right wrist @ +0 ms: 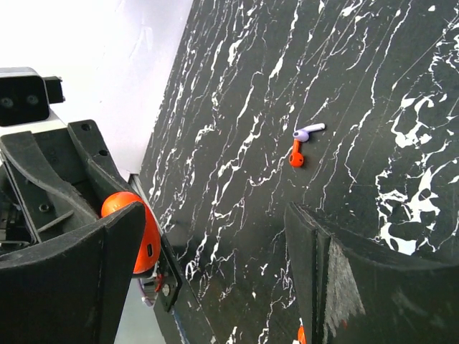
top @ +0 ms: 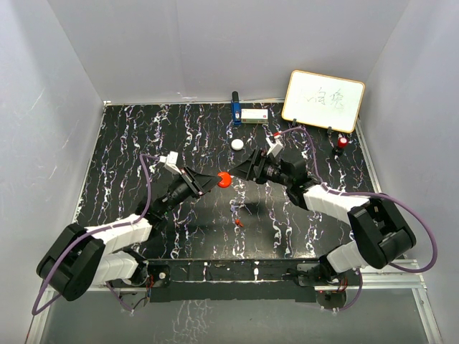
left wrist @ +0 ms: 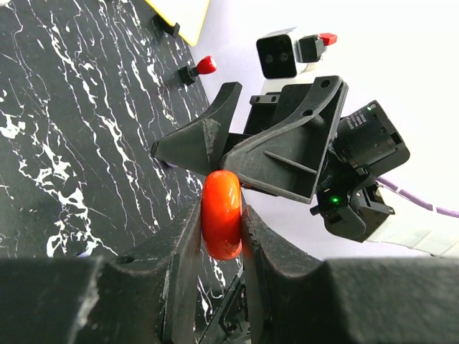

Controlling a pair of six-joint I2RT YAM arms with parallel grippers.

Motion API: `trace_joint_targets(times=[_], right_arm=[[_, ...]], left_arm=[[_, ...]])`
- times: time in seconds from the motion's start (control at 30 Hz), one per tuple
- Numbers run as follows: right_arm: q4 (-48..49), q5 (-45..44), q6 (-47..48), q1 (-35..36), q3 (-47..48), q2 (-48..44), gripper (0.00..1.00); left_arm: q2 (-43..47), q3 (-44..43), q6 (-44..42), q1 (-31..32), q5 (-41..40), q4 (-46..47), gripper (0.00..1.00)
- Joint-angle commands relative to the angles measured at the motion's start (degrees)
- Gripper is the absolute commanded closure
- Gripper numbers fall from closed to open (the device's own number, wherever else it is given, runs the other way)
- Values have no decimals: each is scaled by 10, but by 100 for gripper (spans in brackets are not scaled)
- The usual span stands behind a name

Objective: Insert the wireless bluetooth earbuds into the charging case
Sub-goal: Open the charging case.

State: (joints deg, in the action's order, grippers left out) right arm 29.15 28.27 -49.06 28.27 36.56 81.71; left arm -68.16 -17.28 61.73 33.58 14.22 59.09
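Two pieces lie close together on the black marbled table (top: 143,143): a red earbud (right wrist: 296,155) and a whitish earbud (right wrist: 310,130). We pinch the round red charging case (left wrist: 221,215) in our left gripper (top: 214,182), off the table; our right gripper (top: 241,170) stands spread just beside it.

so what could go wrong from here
The left pincer holds the red case by its rounded edges, so it could slip or twist. The right pincer stands open right beside it and might knock it. The red earbud and white earbud lie close together; taking one may flick the other.
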Motion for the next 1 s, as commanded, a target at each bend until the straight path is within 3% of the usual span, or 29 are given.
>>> trace_joint_targets(times=[0.0, 0.5, 0.97], right_arm=[[-4, -9, 29, 11, 24, -7, 23], [-33, -57, 41, 14, 17, -67, 24], [-37, -61, 45, 40, -9, -64, 24]], left_arm=[[3, -30, -1, -3, 5, -3, 100], [-4, -44, -1, -2, -2, -76, 100], [-23, -68, 2, -2, 4, -65, 100]])
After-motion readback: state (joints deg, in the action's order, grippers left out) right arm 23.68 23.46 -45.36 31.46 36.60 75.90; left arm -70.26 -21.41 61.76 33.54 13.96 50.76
